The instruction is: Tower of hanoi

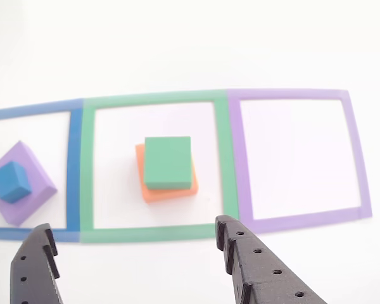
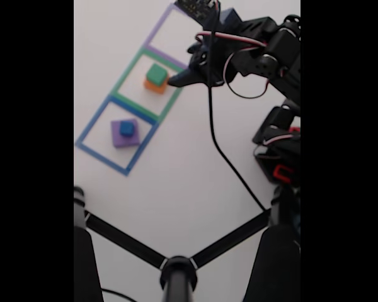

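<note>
The black two-finger gripper [image 1: 136, 250] hangs with jaws spread wide, empty, just short of the green taped square outline [image 1: 86, 183]. Inside it, the matte green cube [image 1: 168, 162] sits skewed atop the flat orange block [image 1: 177, 190]; a low grasp may drag both. Left of the outline, the small blue cube [image 1: 11, 180] rests on the flat purple block [image 1: 33, 196].

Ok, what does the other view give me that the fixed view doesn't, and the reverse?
The other view looks from between the gripper's open fingers: the green cube sits skewed on the orange block, orange showing at the left and bottom, and the blue cube sits rotated on the purple block.

The fixed view adds the whole arm, its cable and a black stand at the bottom.

Both show green on orange in the green outline, blue on purple in the blue outline, and the purple outline holding nothing.
</note>
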